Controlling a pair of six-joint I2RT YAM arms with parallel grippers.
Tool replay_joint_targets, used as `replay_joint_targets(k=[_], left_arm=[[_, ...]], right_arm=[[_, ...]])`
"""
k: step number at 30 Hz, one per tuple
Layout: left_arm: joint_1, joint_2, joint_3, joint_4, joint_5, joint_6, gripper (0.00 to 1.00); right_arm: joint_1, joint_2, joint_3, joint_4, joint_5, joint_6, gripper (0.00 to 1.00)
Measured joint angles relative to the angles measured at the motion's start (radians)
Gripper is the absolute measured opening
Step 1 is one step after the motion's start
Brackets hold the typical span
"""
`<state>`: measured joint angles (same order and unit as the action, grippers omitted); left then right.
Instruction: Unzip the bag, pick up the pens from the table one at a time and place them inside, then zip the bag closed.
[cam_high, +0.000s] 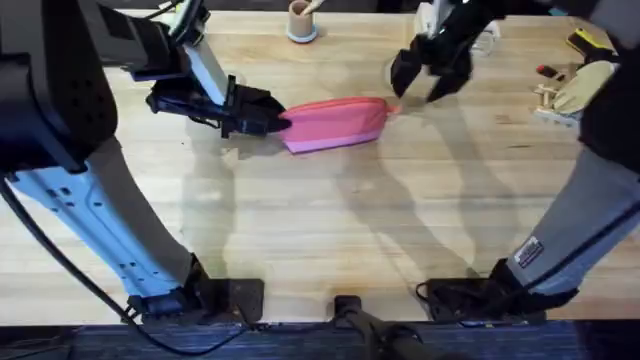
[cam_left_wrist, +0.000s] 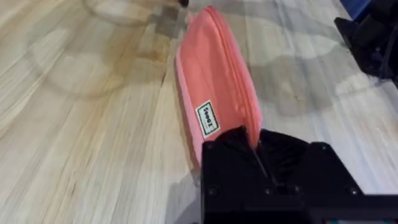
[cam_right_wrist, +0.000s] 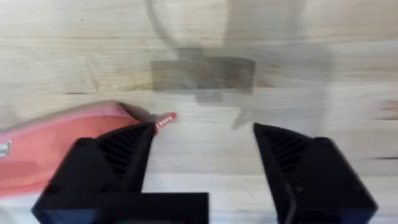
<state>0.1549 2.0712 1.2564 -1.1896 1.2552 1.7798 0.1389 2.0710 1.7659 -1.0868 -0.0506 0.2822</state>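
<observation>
On the table (cam_high: 330, 230), left of centre, the L gripper (cam_high: 272, 122) is clenched on the bag's (cam_high: 338, 123) L end, fabric pinched btwn its fingers (cam_left_wrist: 236, 149). Bag stands upright mid-table toward the far side, zip closed, small red pull tab (cam_right_wrist: 165, 119) at its R end. R gripper (cam_high: 420, 75) hangs just above that end w/ jaws released, wide apart, nothing btwn them.

bare table (cam_high: 330, 230) near, bag (cam_high: 335, 124) mid-table
</observation>
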Motion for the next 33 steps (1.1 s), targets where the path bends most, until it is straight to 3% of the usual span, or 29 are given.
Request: replay_joint_targets(k=[2, 3, 13, 20, 21, 22, 27, 33], left_arm=[[0.013, 0.000, 0.000, 0.000, -0.003, 0.000, 0.042], [0.017, 0.000, 0.000, 0.000, -0.003, 0.000, 0.042], [0.020, 0.000, 0.000, -0.003, -0.006, 0.000, 0.042], [0.020, 0.000, 0.000, -0.003, -0.006, 0.000, 0.046], [0.020, 0.000, 0.000, -0.003, -0.007, 0.000, 0.085], [0.020, 0.000, 0.000, -0.003, -0.006, 0.001, 0.207], [0.020, 0.000, 0.000, -0.008, -0.004, -0.005, 0.947], [0.020, 0.000, 0.000, -0.006, -0.003, -0.006, 0.993]], right_arm=[[-0.014, -0.028, 0.024, -0.022, 0.027, -0.037, 0.924], [-0.017, -0.043, 0.037, -0.034, 0.038, -0.060, 0.973], [0.054, -0.235, 0.110, -0.116, 0.066, -0.346, 0.997], [0.084, -0.305, 0.110, -0.148, 0.070, -0.417, 0.997], [0.084, -0.314, 0.110, -0.150, 0.071, -0.421, 0.997], [0.084, -0.323, 0.110, -0.151, 0.073, -0.424, 0.997], [0.084, -0.353, 0.110, -0.164, 0.074, -0.430, 0.998], [0.085, -0.357, 0.111, -0.171, 0.074, -0.434, 0.997]])
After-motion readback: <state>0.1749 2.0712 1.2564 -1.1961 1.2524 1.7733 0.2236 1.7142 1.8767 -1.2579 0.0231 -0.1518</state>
